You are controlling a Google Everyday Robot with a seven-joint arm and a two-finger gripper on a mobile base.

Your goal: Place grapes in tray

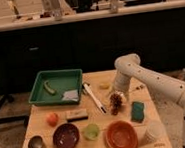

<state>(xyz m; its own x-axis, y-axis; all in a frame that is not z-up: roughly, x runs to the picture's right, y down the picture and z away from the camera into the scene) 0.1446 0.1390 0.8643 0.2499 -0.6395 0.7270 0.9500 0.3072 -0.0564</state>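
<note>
Grapes (pixel 116 104) lie toward the right edge of the counter (pixel 39 124), beneath my open pincer (pixel 116 96). The tray (pixel 61 82) sits at the far left corner. I worry a shallow grab sheds berries or shoves the bunch away.

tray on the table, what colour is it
The tray is green, best seen in the camera view; the gripper hangs just over the grapes.

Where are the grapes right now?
In the camera view, the grapes lie right of centre on the table, between the white marker and the green sponge, directly under the pincer.
</note>
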